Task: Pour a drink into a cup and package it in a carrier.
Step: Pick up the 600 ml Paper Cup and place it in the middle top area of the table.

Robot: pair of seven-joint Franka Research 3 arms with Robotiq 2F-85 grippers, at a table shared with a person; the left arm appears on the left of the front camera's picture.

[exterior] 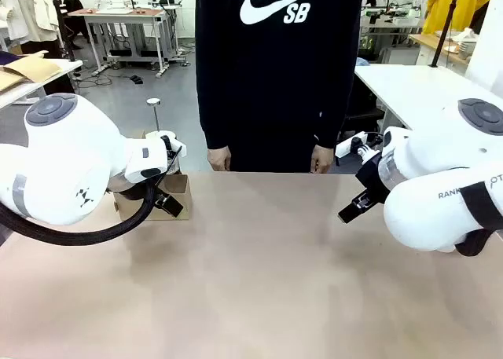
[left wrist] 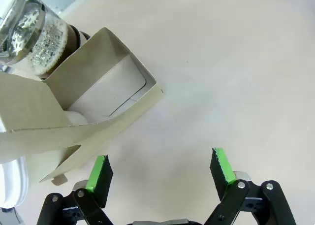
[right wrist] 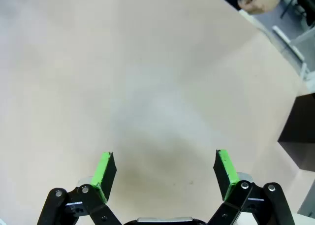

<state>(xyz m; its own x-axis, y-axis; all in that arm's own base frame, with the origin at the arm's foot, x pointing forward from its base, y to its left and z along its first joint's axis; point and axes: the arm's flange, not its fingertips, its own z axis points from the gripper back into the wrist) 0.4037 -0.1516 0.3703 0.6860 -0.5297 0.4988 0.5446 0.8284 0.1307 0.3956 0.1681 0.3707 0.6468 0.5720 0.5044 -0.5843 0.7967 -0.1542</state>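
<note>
Front view: the carrier point(exterior: 177, 190) stands at frame left, behind your left arm.

Left wrist view: left end effector point(left wrist: 161, 170) wide open, empty. The pitcher point(left wrist: 22, 25), upper left, holds frothy drink point(left wrist: 49, 45) just beside the carrier. A white shape in one pocket may be the cup; you cannot confirm pouring.

Right wrist view: right end effector point(right wrist: 165, 170) wide open, empty, over bare bench point(right wrist: 147, 62).

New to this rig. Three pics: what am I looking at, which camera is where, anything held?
The machine is two white robot arms, the left arm and the right arm, at a table, with a person standing opposite. The front view looks across the table from between the arms. The other two come from a camera on each wrist, looking along that arm's green-padded fingers. The left pincer is open and empty, beside a brown cardboard carrier with a glass pitcher beyond it. The right pincer is open and empty over bare tabletop, a black box at the edge of its view.
</note>
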